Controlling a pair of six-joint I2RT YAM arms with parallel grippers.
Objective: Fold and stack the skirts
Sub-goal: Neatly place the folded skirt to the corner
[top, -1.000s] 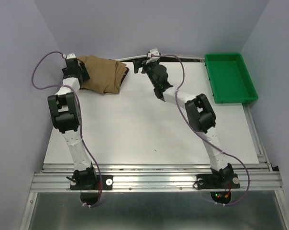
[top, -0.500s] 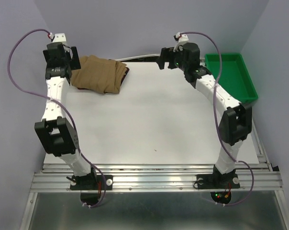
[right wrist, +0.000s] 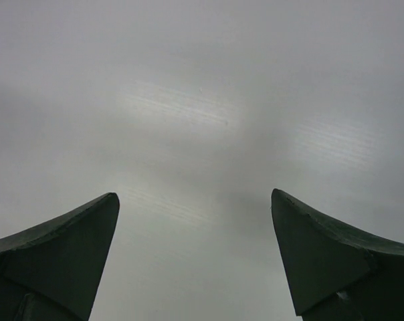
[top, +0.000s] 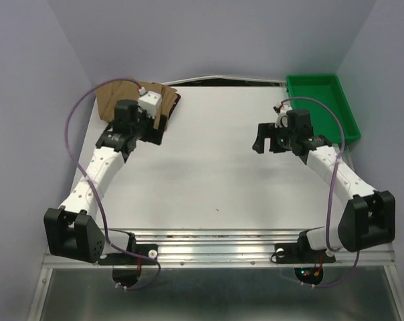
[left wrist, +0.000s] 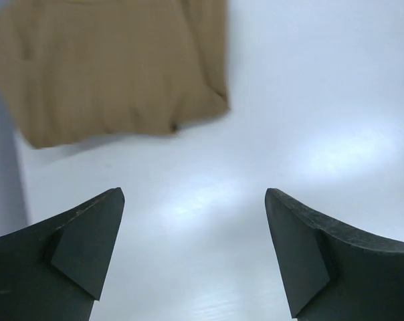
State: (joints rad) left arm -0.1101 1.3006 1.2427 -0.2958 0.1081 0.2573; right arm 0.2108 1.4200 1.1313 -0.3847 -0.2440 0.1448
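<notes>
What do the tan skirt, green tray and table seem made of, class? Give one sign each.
Tan skirt: soft matt cloth; it lies in limp folded layers.
Green tray: probably moulded plastic; even colour, smooth raised rim.
Table: hard smooth white sheet, material unclear; faint sheen under the light.

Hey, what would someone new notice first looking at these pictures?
The bright green tray sits at the far right corner of the table. A tan skirt lies at the far left corner. The left hand and the right hand both hover open over the bare white surface, holding nothing.
</notes>
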